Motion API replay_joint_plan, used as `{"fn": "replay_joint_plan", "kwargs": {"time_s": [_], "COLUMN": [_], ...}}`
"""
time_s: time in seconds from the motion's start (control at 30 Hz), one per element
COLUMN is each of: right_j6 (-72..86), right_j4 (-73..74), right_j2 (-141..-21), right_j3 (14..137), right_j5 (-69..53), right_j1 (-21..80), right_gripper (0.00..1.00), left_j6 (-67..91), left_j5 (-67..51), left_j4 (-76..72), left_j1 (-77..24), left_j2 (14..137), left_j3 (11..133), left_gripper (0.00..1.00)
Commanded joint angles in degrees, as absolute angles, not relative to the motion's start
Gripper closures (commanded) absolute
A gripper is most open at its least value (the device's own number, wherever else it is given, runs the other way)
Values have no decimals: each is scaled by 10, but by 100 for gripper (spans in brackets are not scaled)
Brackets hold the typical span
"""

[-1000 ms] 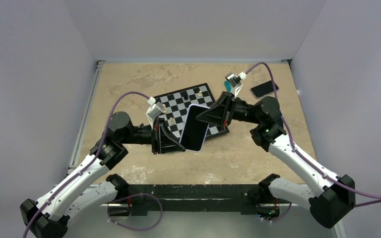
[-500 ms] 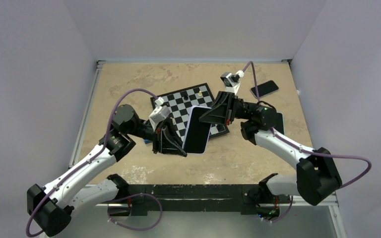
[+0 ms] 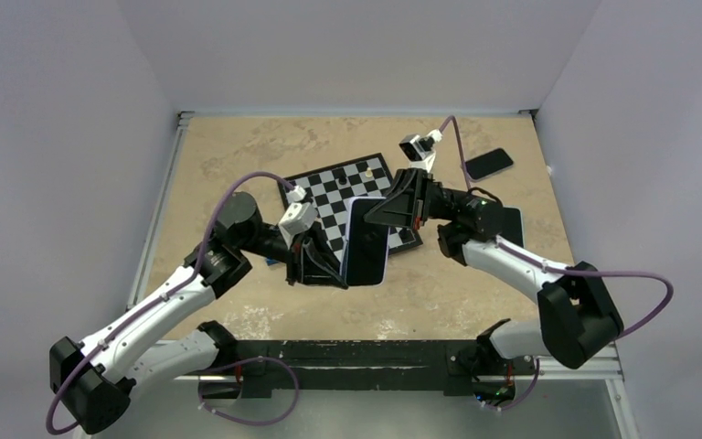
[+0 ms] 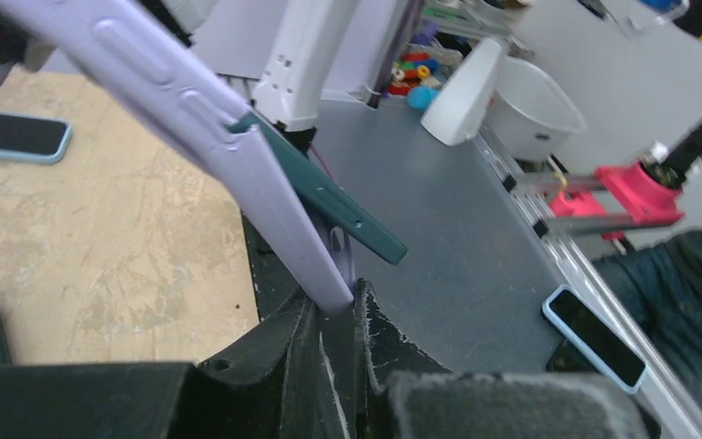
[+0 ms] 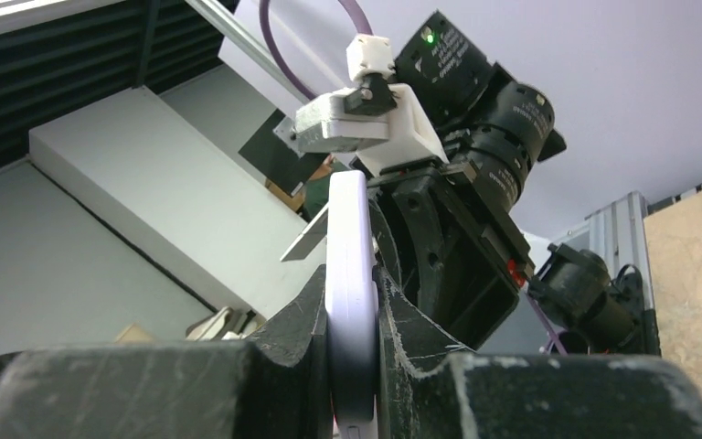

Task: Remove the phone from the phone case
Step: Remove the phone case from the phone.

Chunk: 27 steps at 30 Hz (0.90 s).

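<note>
While both claws hold it in mid-air at the middle of the overhead frame, over the near side of the chessboard (image 3: 324, 187), you can log the lot as follows.

Item: phone case (image 4: 270, 206). Lilac, soft-looking shell, likely to flex and cling when pulled. Its lower end is pinched by the left gripper (image 4: 334, 306), fingers pressed onto it.

Item: phone (image 4: 329, 194). Dark green slab, stiff, probably smooth and slippery, glass likely fragile. In the left wrist view, one edge stands proud of the shell at frame centre, so you may judge it partly unseated.

Item: right gripper (image 5: 352, 306). It is clamped on the lilac upper edge, bottom centre of its own view; you cannot tell whether it bears on the phone too.

Hold advised: shell by its rim, phone by the exposed edge, never the glass. Drop risk judged real.

Also present: spare phone (image 3: 487, 164), upper right of the overhead frame.
</note>
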<state>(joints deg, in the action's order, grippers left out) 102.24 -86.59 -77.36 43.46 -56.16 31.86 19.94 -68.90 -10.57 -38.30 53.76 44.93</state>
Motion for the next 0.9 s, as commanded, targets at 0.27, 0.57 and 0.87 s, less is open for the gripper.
{"fn": "replay_joint_plan", "kwargs": {"time_s": [0.27,0.57,0.87], "right_j6": [793,709,936], "right_j4": [-662,-632,-794], "right_j2": [-646,-684,-717], "right_j3": [473,504,471], "right_j5": [-414,-340,-276], "right_j1": [369,440,457], "right_gripper": [100,100,100], "left_j6": [361,452,269], "left_j5": [-210,-216,384], "left_j4": [-75,-219,-41], "left_j1": [-385,-395,-455], "left_j2": [490,528,570], "left_j3": [409,378,386], "left_gripper": [69,88,100]}}
